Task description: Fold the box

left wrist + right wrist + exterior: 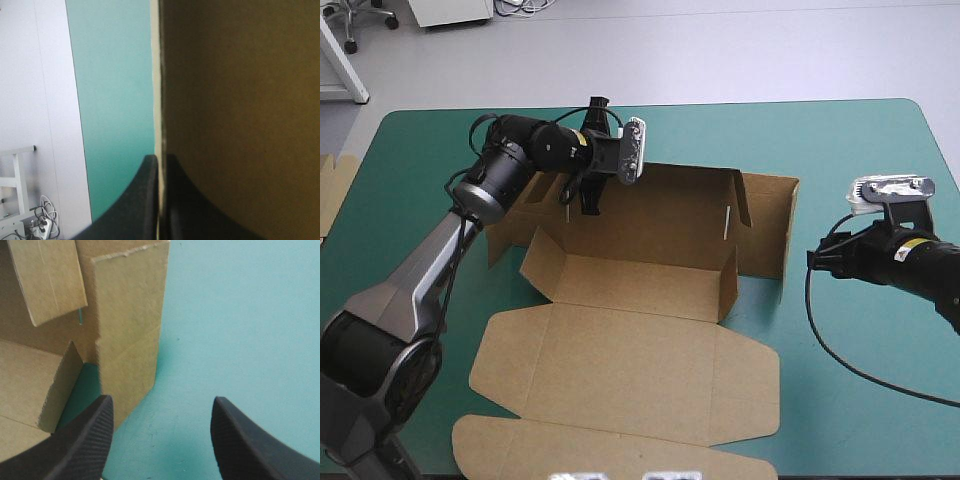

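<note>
Table (850,150) w/ teal-green cover takes up most of the view from above. The cover lies smooth, corners rounded at the far side. By the table's left edge there's an extra pc of brown board (334,192) — flat, notched outline, only partly in view.

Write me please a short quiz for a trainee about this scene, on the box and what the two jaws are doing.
1. True or false: the right jaws hold the box.
2. Which jaws are shut on the box's far wall? A: left jaws. B: right jaws. C: neither.
3. Fill in: the right jaws stand ____ over the teal-green cover, beside the box's right flap.

Key: 1 false; 2 A; 3 open.
</note>
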`<state>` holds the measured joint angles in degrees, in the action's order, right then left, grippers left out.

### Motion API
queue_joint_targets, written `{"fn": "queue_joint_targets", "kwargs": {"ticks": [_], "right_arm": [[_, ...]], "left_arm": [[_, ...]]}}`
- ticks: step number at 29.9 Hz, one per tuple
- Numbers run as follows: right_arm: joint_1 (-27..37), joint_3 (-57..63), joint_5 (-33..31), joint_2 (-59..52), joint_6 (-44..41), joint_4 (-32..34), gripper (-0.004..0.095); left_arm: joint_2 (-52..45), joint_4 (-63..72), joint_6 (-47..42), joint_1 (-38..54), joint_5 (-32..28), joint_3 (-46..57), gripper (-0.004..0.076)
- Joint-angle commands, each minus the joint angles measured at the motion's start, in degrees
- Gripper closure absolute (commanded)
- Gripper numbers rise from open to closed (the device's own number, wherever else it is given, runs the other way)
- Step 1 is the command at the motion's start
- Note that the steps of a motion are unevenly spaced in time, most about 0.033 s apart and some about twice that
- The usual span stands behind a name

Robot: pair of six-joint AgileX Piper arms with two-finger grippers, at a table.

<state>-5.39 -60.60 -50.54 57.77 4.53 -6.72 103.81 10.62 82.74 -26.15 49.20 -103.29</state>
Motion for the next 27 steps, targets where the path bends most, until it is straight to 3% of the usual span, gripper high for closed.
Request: {"fn": "queue_joint_targets", "kwargs": {"ticks": [1, 8, 14, 19, 27], "right_arm": [[0.6, -3.7, 0.9, -0.7, 0.4, 0.2, 0.0368], [0.6, -7.1, -2.0, -0.7, -0.9, -0.5, 0.0368], [0.6, -11.6, -2.5, 0.1, -0.9, -1.6, 0.0368], [0.6, -15.8, -5.2, 5.4, -0.6, -1.7, 0.0368], [0.7, -28.2, -8.0, 15.9, 0.0, -3.2, 0.0372]], "left_arm": [[-7.6, -3.0, -6.8, -2.0, -9.9, 5.9, 0.0734], [-17.8, -5.1, -10.9, -4.4, -25.7, 21.3, 0.0734], [-22.3, -6.0, -12.5, -6.6, -27.7, 28.4, 0.0734], [-23.5, -6.1, -12.9, -7.7, -33.6, 33.0, 0.0734], [-24.0, -6.8, -13.7, -8.1, -36.0, 35.3, 0.0734]]}}
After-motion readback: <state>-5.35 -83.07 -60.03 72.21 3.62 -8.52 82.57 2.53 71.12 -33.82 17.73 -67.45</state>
